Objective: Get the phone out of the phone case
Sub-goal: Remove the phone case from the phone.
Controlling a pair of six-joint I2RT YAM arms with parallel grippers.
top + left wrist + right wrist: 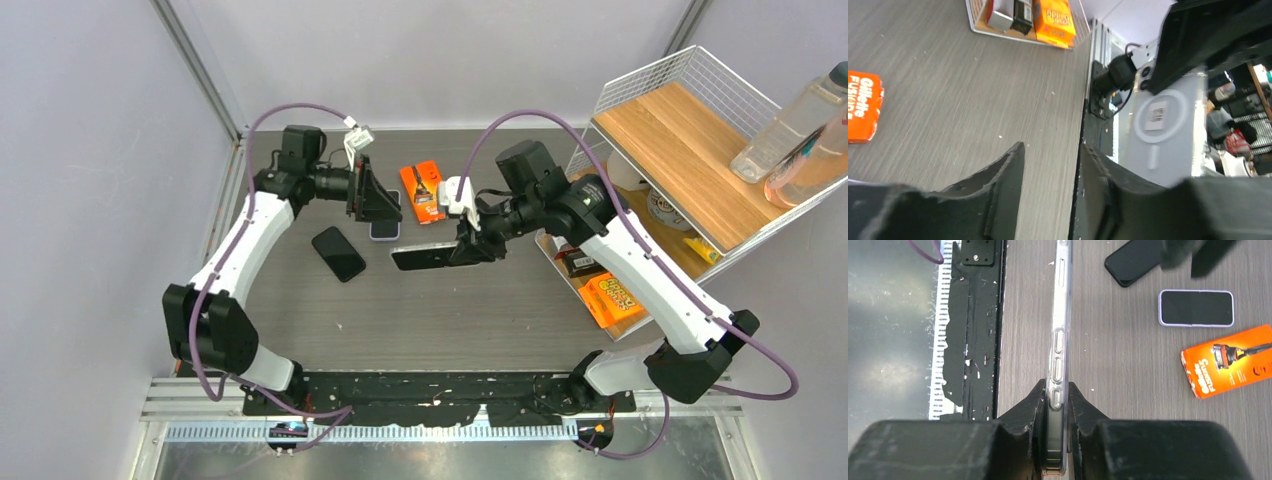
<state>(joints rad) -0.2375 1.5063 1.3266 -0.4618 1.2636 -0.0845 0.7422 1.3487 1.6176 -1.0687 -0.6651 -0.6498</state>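
Nearest, clamped tight in the right tool (1057, 405): clear phone case (1060, 315), held on edge over the surface (450, 320), dark phone (425, 257) apparently inside it. Just left, lying flat, a bare black phone (338, 253). Behind that, left tool (1052, 152) gaping, gripping nothing, hanging over a lavender-cased phone (1196, 307) and partly hiding it from above. Farther back, orange box (1230, 360) reading "Gillette Fusion5". Off right, wire rack (640, 85).
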